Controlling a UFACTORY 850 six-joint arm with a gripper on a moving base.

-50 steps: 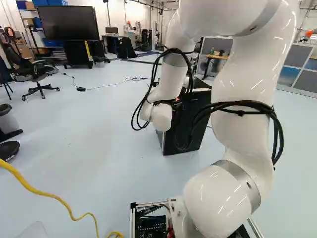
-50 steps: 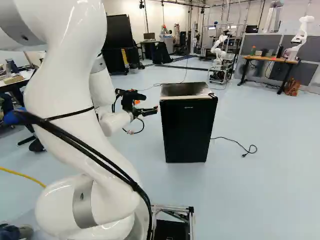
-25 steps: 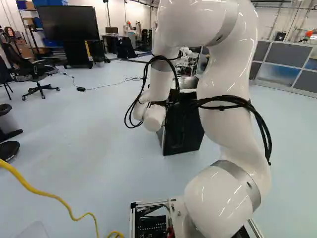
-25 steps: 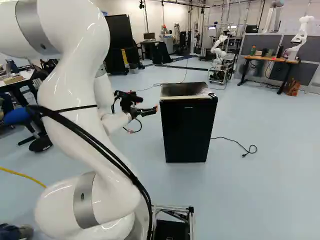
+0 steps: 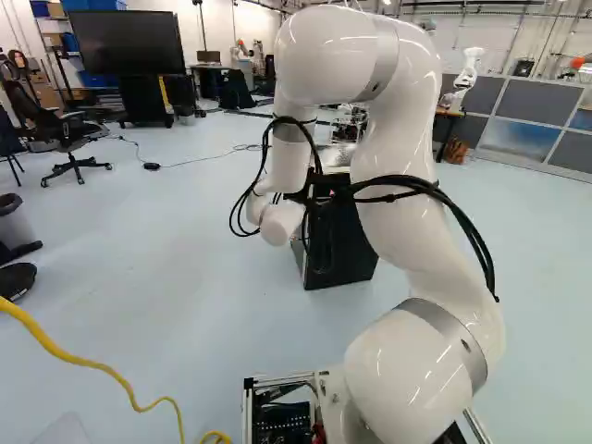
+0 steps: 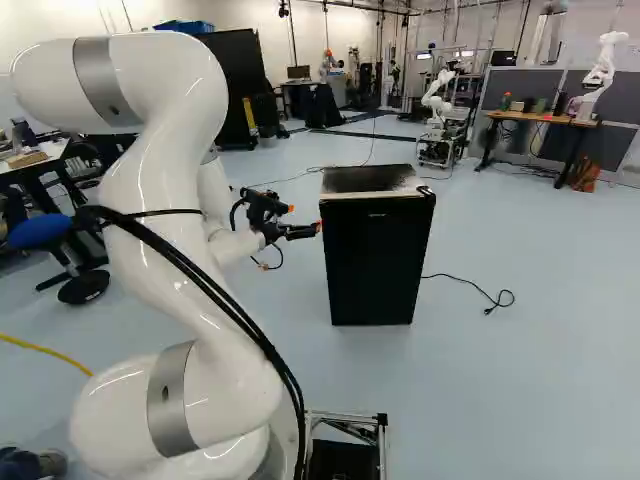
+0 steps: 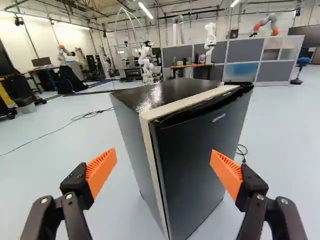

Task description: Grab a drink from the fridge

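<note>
Your gripper is spread wide, holding nothing; the fridge stands just ahead, door apparently shut, drink unseen; ease 1 fingertip gently to the door's edge

Fridge part-hidden by arm in L base view, near btm corner cut off in wrist view.

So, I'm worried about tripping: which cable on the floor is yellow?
The cable at the lower left of the left base view; the plug-ended cord beside the fridge is black.
</note>
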